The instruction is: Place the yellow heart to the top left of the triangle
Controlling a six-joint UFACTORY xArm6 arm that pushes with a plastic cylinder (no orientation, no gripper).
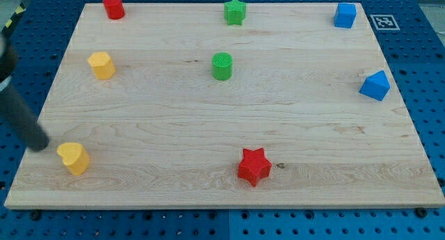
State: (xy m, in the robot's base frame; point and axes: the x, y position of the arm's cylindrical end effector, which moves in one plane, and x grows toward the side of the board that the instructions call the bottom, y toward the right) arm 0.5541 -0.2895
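Yellow heart [74,158] lies just to the view's right of my tip [43,144], a small gap between them. Blue triangle [375,85] sits far across the board [208,122], toward the view's right. No pincer exists; only a rod.

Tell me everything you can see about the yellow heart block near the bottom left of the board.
The yellow heart is a small, chunky block of solid yellow with a matte, plastic-like look. It sits flat on the wooden board near the view's bottom left corner, its lobed top face towards the camera. No other block touches it; the yellow block with angled sides lies well above it. My tip is just to its left at the board's edge, close, with a narrow gap showing.
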